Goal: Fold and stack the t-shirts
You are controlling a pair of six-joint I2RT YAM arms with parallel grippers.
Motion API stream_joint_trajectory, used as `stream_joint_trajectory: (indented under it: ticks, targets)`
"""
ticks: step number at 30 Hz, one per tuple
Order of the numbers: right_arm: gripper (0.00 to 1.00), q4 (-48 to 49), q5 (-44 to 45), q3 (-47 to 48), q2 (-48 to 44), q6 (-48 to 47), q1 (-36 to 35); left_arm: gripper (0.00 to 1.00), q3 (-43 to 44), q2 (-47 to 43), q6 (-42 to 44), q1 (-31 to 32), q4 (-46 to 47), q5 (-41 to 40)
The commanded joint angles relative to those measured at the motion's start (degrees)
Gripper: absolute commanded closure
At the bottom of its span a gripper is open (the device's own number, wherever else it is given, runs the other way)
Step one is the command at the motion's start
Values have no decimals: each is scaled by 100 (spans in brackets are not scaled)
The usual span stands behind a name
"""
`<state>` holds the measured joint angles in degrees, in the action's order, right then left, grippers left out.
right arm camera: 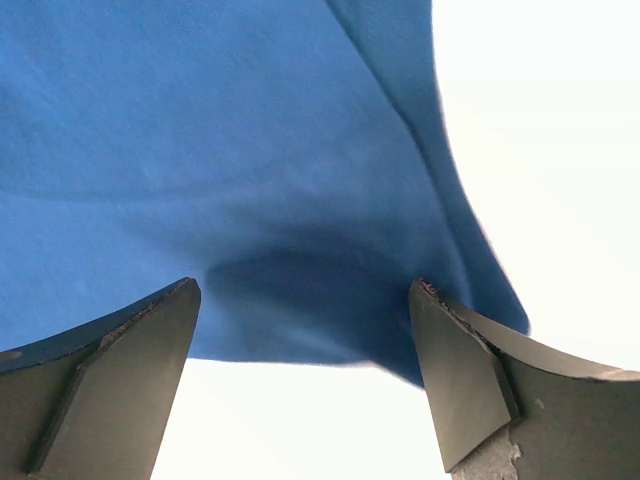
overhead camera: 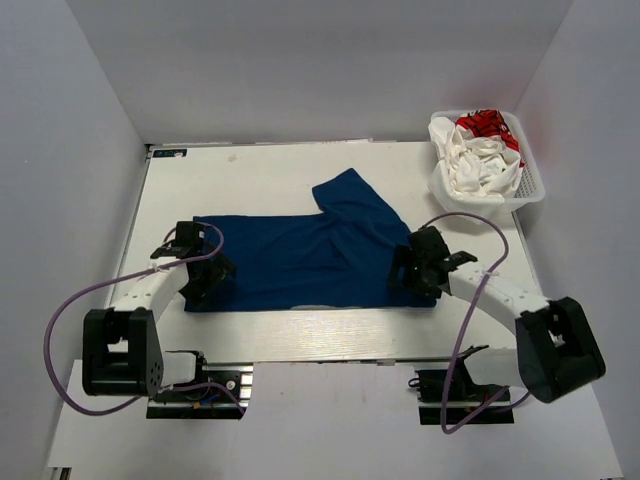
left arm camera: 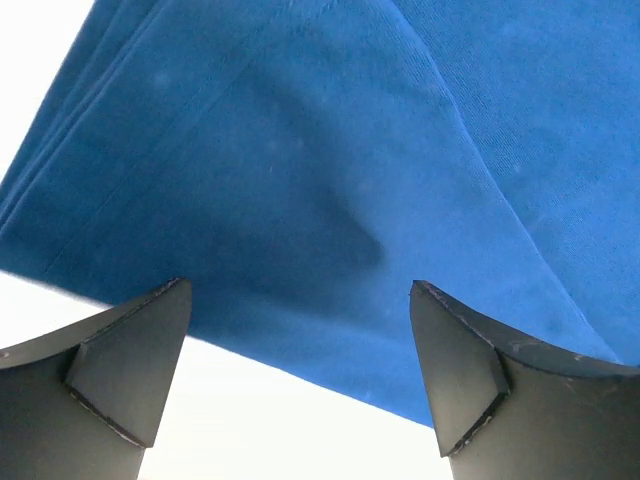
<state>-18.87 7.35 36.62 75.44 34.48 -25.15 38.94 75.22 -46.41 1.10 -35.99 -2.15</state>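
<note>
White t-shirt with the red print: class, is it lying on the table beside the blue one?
No, the white t-shirt is bunched up inside the mesh basket at far right.

the left claw [overhead camera: 203,268] and right claw [overhead camera: 412,268] each hide part of the blue shirt [overhead camera: 300,255].

The white table [overhead camera: 260,175] carries a royal blue t-shirt [overhead camera: 300,262], which lies flat as a wide band from left to right across its near middle with one sleeve pointing toward the far side, and a white plastic mesh basket [overhead camera: 533,188] at its far right corner.
</note>
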Motion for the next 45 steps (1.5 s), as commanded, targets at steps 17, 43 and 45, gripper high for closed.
stream_joint_trajectory:
  ticks: [17, 43, 45]
  targets:
    - [10, 676, 522, 4796, 3053, -1575, 194, 0, 4385, 2776, 106, -541, -621, -1727]
    - [14, 1564, -455, 9302, 7477, -2578, 274, 93, 5089, 4616, 554, -611, -49, -1226]
    - [29, 1414, -516, 9048, 7302, -2666, 291, 100, 5159, 4686, 493, -611, -101, -1095]
